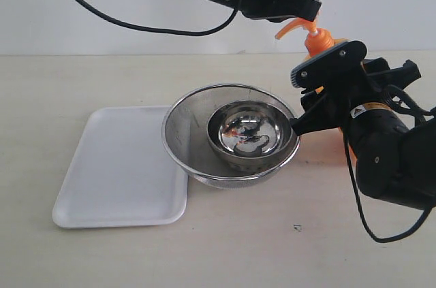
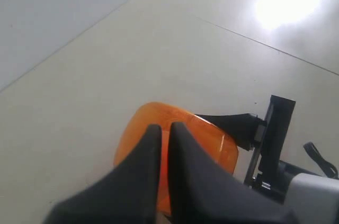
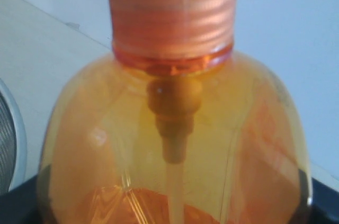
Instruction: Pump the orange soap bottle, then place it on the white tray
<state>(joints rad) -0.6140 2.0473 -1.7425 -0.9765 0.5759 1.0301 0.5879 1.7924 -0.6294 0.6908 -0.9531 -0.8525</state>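
Orange soap bottle (image 1: 319, 43), firm in right gripper (image 1: 319, 94); left gripper (image 2: 164, 126), jaws almost together, atop its pump head (image 1: 294, 26).

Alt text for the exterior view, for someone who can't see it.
The right gripper grips the orange soap bottle while the left gripper rests on its pump. Beside it sit nested steel bowls, then the white tray.

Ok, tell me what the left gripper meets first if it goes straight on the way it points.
The pump head of the orange soap bottle. The left gripper points down at it, jaws nearly together; the exterior view shows its tip right at the pump, though contact is unclear.
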